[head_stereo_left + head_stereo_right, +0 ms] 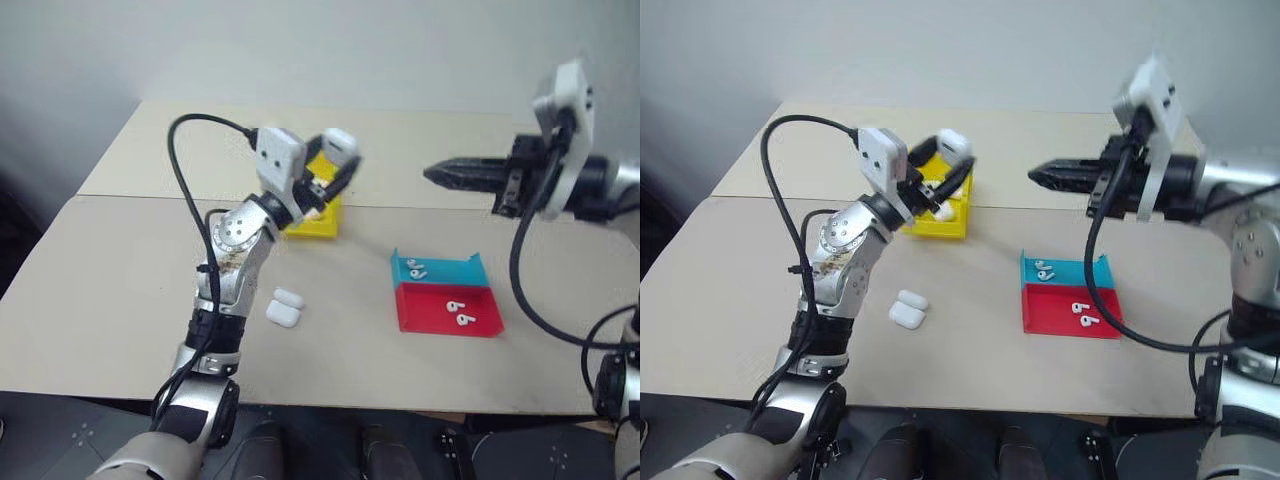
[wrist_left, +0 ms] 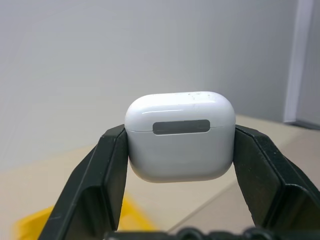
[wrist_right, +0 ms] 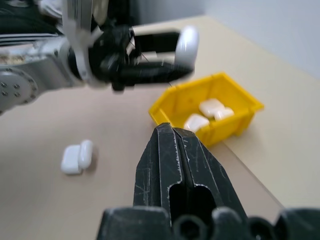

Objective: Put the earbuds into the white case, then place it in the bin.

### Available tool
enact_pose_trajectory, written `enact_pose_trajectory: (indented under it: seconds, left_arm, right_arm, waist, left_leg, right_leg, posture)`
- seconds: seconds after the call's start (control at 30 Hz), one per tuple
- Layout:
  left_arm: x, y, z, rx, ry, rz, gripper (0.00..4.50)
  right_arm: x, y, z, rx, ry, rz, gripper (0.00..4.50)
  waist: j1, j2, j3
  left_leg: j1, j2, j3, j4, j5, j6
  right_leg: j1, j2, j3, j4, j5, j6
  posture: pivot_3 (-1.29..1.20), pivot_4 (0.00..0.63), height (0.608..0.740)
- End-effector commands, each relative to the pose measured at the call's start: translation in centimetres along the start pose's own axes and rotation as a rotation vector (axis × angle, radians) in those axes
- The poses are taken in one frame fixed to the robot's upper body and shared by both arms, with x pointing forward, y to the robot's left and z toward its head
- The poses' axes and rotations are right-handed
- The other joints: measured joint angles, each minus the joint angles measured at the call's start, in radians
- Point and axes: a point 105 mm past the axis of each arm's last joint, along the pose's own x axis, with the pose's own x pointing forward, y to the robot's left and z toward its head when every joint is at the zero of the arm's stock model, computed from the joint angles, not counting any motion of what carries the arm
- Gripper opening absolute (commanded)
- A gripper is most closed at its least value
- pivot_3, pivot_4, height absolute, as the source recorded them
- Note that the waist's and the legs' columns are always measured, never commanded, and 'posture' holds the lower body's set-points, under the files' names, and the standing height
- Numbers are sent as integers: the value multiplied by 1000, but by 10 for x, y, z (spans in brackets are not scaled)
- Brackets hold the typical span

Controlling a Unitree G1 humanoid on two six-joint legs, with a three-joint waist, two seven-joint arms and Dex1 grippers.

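white case: the small glossy white rounded-rectangular earbud case is up in the air, pinched between the left gripper's fingers, lid shut. From the left wrist camera its long axis runs across from one finger to the other, the lid half is at the top, and a grey oval strip sits on the seam facing that camera.

left gripper: the black 2-finger left gripper is clamped on the case's 2 short ends, 1 finger each side. It hangs above the far end of the bin and isn't touching it.

bin: the small bright yellow plastic bin with tall walls sits on the beige table, just below and a bit nearer than the held case. There are 3 white cases in it already, as far as the right wrist camera shows.

right gripper: the black right gripper has its fingers pressed together with nothing in them. It's raised off the table, well apart from the bin, pointing across toward the left arm.

earbuds: tiny white earbuds, 2 in the shallow blue plastic tray and 2 in the shallow red plastic tray. The trays touch, side by side, under the right arm.

spare case: 1 more white case lies open on the table by the left forearm, nearer the robot than the bin.

in the way: I see nothing between the held case and the bin's open top.
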Motion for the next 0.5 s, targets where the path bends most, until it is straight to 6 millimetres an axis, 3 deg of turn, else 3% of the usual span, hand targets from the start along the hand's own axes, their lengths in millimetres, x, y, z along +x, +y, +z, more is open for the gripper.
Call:
enact_pose_trajectory:
  seconds: [0.03,0.23,0.4,0.5]
  left_arm:
    - [10,22,-8,57,61,164,2819]
    - [28,29,-36,41,146,218,2819]
    - [33,21,-50,53,190,186,2819]
    - [33,21,-46,32,179,181,3784]
  right_arm:
    - [-1,8,5,-92,-3,-97,23]
    - [2,12,-1,-78,24,-139,23]
    - [-1,11,-2,-69,42,-160,23]
    - [-2,13,-2,-62,39,-154,0]
  waist:
    - [-3,0,0]
    - [-11,0,0]
    - [-14,0,0]
    - [-17,0,0]
  left_leg:
    - [0,0,0,0,0,0]
    - [0,0,0,0,0,0]
    - [-2,0,0,-1,0,0]
    - [-3,0,-1,-1,0,0]
  right_leg:
    - [0,0,0,0,0,0]
    - [0,0,0,-1,0,0]
    - [0,0,-1,-1,0,0]
    - [0,0,-1,0,0,0]
  posture:
    - [0,150,740]
    - [0,150,740]
    - [0,150,740]
    - [0,150,740]
